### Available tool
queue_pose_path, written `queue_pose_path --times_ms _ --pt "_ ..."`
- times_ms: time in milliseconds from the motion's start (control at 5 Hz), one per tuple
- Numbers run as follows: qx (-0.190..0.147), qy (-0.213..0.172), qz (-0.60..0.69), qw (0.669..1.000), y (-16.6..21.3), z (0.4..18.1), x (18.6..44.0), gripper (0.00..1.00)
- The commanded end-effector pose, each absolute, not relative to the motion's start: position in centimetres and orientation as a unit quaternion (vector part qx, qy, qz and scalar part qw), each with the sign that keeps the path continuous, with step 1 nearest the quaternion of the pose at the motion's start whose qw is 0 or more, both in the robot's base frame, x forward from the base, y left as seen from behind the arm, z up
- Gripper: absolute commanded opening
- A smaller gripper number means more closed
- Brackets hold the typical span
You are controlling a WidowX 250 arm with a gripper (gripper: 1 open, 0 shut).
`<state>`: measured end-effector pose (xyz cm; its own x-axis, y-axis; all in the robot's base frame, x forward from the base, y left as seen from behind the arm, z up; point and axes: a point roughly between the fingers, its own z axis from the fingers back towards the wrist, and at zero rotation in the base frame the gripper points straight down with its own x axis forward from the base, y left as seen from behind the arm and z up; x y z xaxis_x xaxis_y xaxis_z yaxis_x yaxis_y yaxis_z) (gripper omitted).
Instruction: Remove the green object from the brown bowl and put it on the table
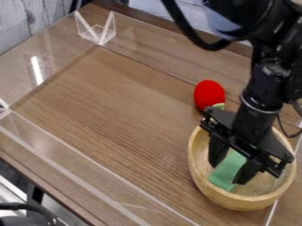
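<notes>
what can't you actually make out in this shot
- Green block in the wooden bowl: the pincer straddles it and covers its middle; whether the fingers touch it cannot be told.
- Red strawberry toy: its lower end is partly hidden behind the arm.
- Arm: cut off by the top edge.
</notes>
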<state>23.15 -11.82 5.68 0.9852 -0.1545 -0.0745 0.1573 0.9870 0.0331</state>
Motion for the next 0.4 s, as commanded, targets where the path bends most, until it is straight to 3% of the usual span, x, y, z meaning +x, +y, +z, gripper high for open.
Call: queue_pose_path --times_ms 0,200 --pt "0.011 -0.001 -0.071 0.997 -11.75 7.22 23.62 1.0" --pt "0.011 -0.006 -0.078 0.997 -12.3 6.85 23.31 1.0"
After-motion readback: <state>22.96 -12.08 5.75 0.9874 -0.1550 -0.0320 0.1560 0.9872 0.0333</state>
